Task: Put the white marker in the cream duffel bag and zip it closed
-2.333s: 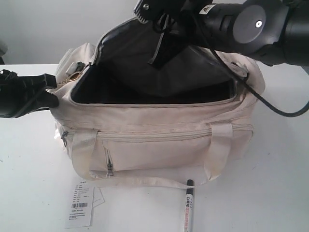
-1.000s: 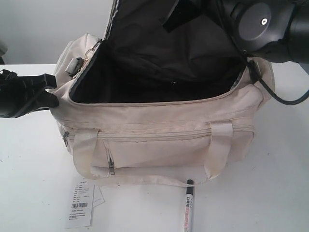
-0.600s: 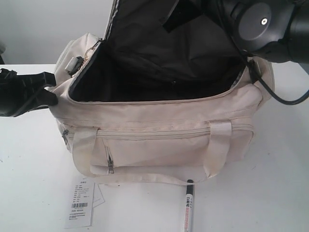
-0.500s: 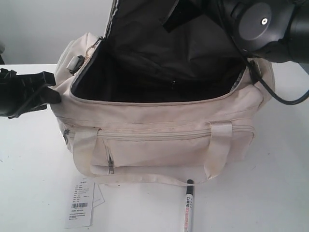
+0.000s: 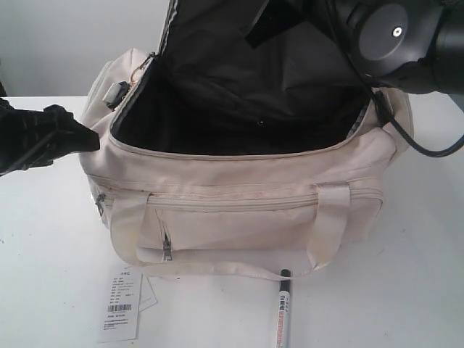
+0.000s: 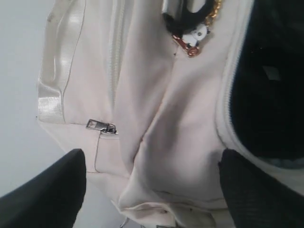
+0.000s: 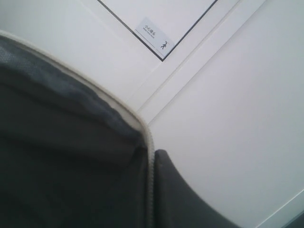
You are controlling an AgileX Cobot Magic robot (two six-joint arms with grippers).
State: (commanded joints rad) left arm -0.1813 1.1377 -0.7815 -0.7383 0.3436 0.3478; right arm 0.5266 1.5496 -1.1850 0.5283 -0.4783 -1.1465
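Clamping the zipper edge of the grey-lined top flap: my right gripper, fingers pressed together, flap upright, main compartment open.
Item: large soft cream fabric duffel bag, on the white table.
Item: my left gripper, black fingers spread apart, empty, at the bag's left end, near the gold panda zipper charm.
Item: slim white marker, red print, black cap, flat on the table just in front of the bag, outside it.
Item: white paper barcode tag, front left.

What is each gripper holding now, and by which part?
Right gripper: shut on the raised top flap of the cream duffel bag, at its zipper edge. Left gripper: open, holding nothing.
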